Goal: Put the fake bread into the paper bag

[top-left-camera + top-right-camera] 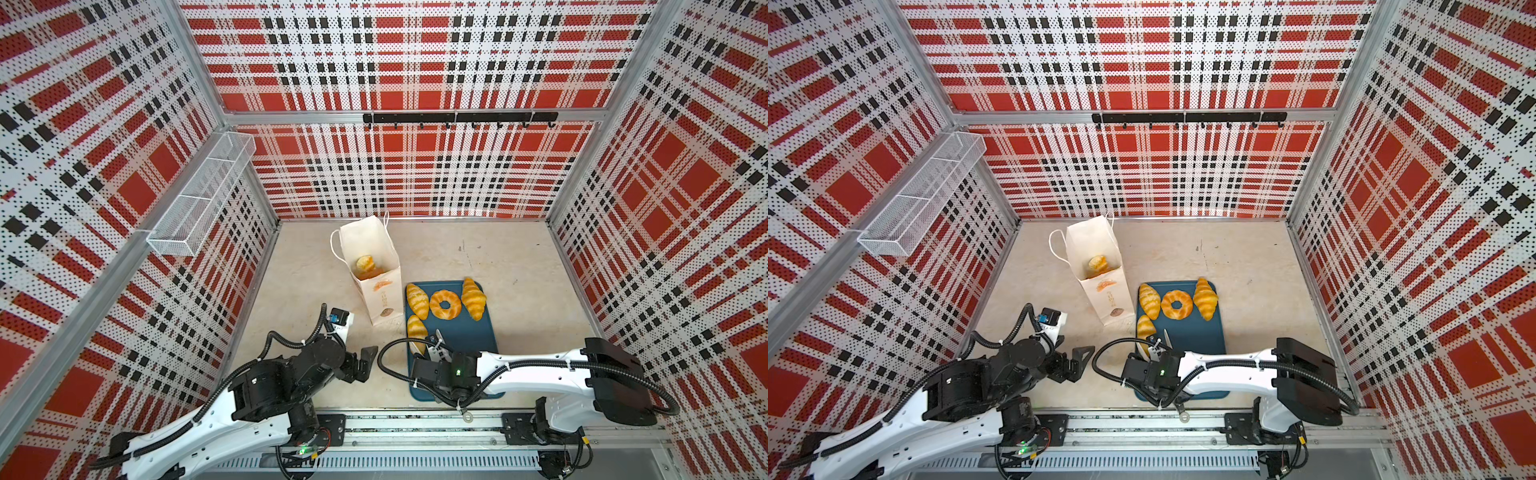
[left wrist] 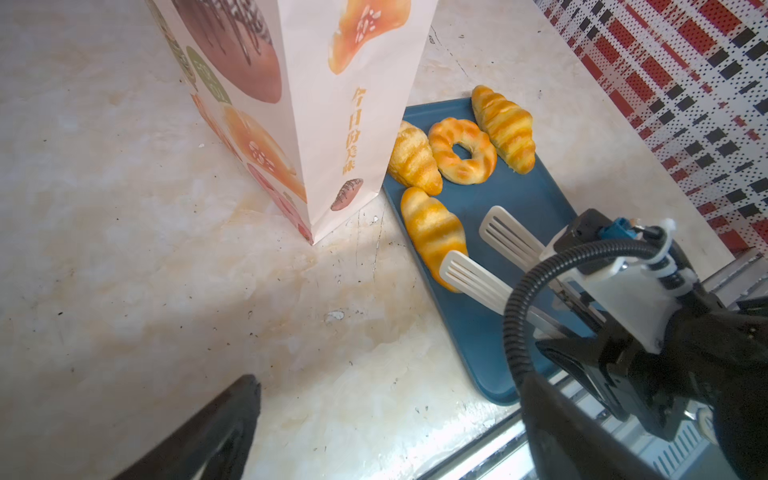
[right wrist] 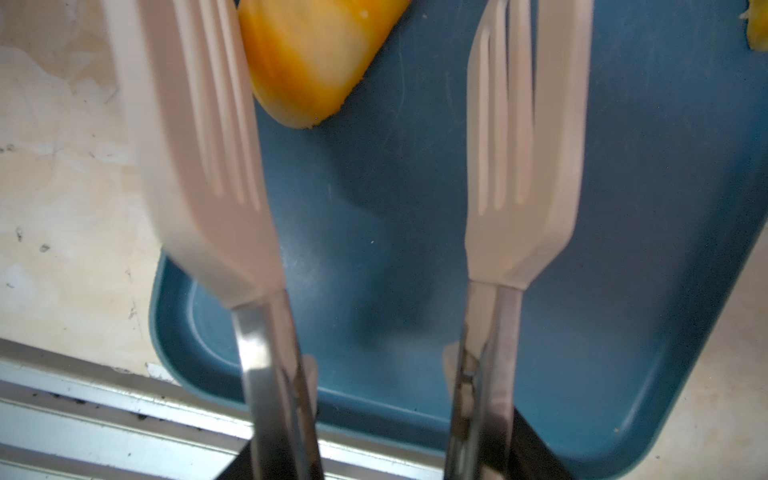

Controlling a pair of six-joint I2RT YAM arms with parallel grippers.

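Standing upright on the pale surface (image 1: 519, 266), the paper bag (image 1: 384, 305) is gaping open at its top. I am seeing fake bread (image 1: 365, 262) lying inside it: one ridged golden piece plainly, with more orange beneath it that I cannot count. Just beside the bag, a dark teal tray (image 1: 469, 338) is carrying four further pieces. A ring doughnut (image 1: 445, 304) is sitting between the bag-side croissant (image 1: 417, 300) and the outer croissant (image 1: 473, 298). The near croissant (image 1: 416, 328) is lying along the tray edge closest to the bag. A white wire mesh basket (image 1: 199, 195) is hanging on the left wall, well apart from all of this.

On the bag's narrow face I am reading a vertical column of orange characters (image 2: 351, 129) beginning 今日; the lower ones are too soft for me to make out. An orange bun print (image 2: 365, 29) is showing above the column and a brown loaf print (image 2: 347, 193) below it. The wide face is bearing a chocolate-drizzled round print (image 2: 232, 45).

My right fingers (image 3: 536, 455) are clamping a pair of tongs (image 2: 469, 274) by their metal arms. The white slotted blades (image 2: 505, 228) are standing apart with the near croissant's end between them, and I cannot tell whether either blade is touching it. My left fingers (image 1: 369, 354) are spread wide, grasping nothing, hovering over bare surface near the bag's base.
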